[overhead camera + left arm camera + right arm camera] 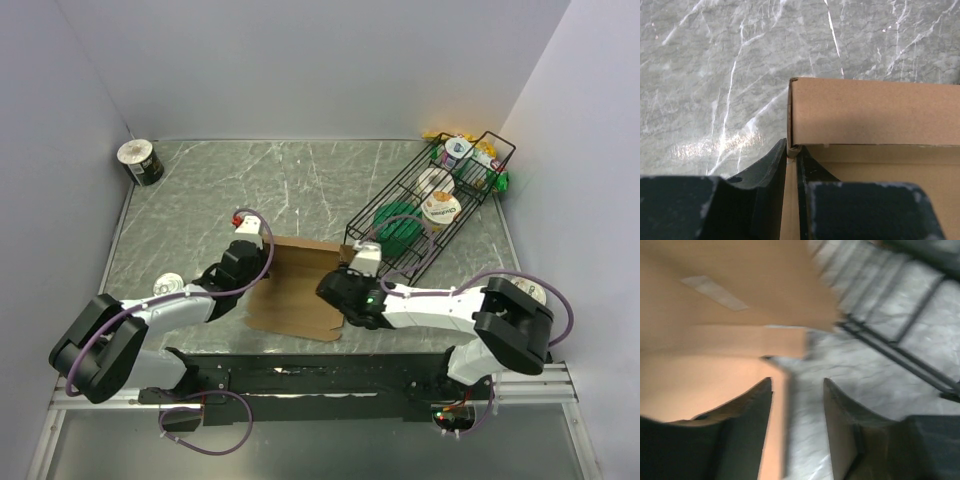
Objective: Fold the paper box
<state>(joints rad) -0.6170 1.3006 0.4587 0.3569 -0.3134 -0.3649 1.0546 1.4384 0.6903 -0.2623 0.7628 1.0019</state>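
Note:
The paper box (300, 290) is plain brown cardboard lying half-formed in the middle of the table, its far wall (875, 112) standing up. My left gripper (268, 264) is at the box's left edge. In the left wrist view it (792, 150) is shut on the thin left side wall, right at the corner with the far wall. My right gripper (336, 284) is at the box's right edge. In the blurred right wrist view it (797, 385) stands open, with the cardboard's (705, 340) edge just inside the left finger (752, 415) and bare table in the gap.
A black wire basket (470, 215) holding cups and a green lid stands just right of the box, its wires (900, 355) close ahead of the right gripper. A round tub (140, 162) sits at the back left corner. Walls close in the table on three sides.

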